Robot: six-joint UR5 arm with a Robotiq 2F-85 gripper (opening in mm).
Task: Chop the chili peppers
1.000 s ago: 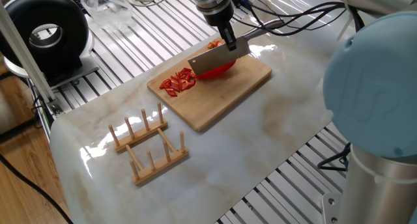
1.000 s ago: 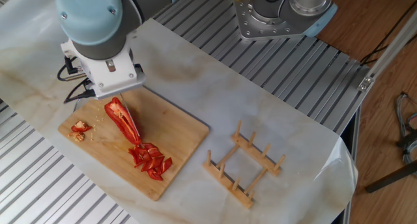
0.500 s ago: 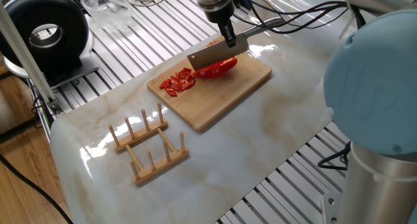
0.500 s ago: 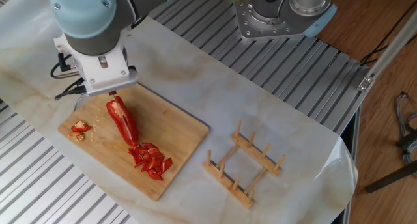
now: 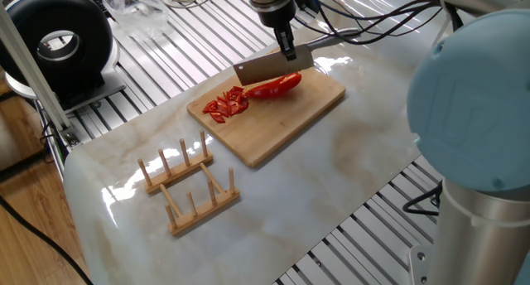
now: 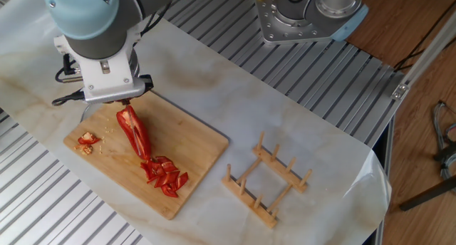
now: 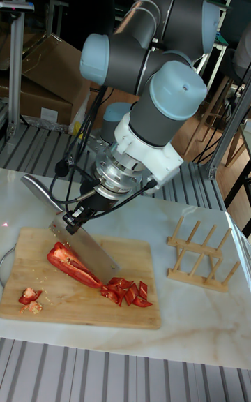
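Hand gripping cleaver above chili peppers on cutting board.

In the other fixed view the arm's wrist housing covers the gripper and part of the cleaver, along with the far end of the chili pepper half. In one fixed view the cleaver hides part of that pepper, and the jaws are too small to tell how they stand. In the tall fixed view the gripper is dark but visible, and the cutting board is cut off at the left edge.
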